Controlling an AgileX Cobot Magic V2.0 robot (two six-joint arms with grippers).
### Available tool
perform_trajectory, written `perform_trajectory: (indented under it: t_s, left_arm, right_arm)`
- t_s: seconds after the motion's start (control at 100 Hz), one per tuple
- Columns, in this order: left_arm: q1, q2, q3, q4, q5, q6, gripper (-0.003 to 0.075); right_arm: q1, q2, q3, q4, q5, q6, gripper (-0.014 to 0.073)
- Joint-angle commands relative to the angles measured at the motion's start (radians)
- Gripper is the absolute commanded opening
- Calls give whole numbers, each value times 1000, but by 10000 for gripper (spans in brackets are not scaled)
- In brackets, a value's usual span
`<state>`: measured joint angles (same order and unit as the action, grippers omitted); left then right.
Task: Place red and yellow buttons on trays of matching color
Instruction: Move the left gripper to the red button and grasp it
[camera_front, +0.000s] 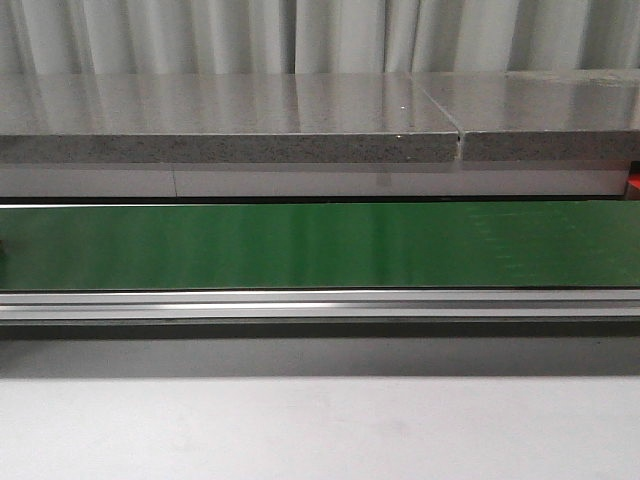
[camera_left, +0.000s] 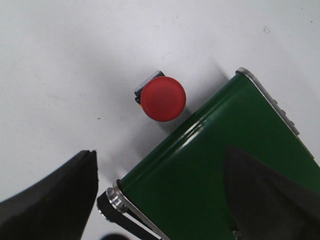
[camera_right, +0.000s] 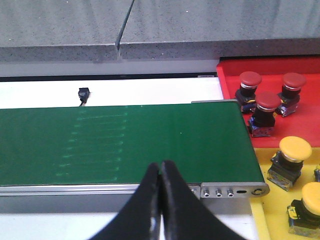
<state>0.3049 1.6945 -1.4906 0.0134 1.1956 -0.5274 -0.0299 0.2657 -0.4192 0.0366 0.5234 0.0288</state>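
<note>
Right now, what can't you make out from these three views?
- Red button, left wrist view: its body is mostly hidden under its own cap.
- Left hand, left wrist view: finger bases cut off by the picture edge.
- Yellow tray, right wrist view: cut off by the edge, so its button count is unknown.
- Front view: shows only the green belt and a bit of the red tray; neither hand nor button appears.
- Small black object beyond the belt, right wrist view: too small to identify.

Green conveyor belt (camera_front: 320, 245) spans front view, aluminium rail (camera_front: 320, 304) along near edge. Grey speckled slabs (camera_front: 230, 125) behind, seam between them. Pale curtain (camera_front: 300, 35) at back. White desk (camera_front: 320, 430) in foreground.
</note>
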Motion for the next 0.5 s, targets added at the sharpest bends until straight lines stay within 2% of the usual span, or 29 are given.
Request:
perform_trajectory:
  t_s: [0.0,0.49]
  left_arm:
    - [2,-11,-30,-23,-35,-10,513]
    - [2,121,-30,-37,-92,-8,513]
  right_arm:
    - [4,9,-25,-6,-72,1,-67]
    - [4,9,-25,-6,-72,1,-67]
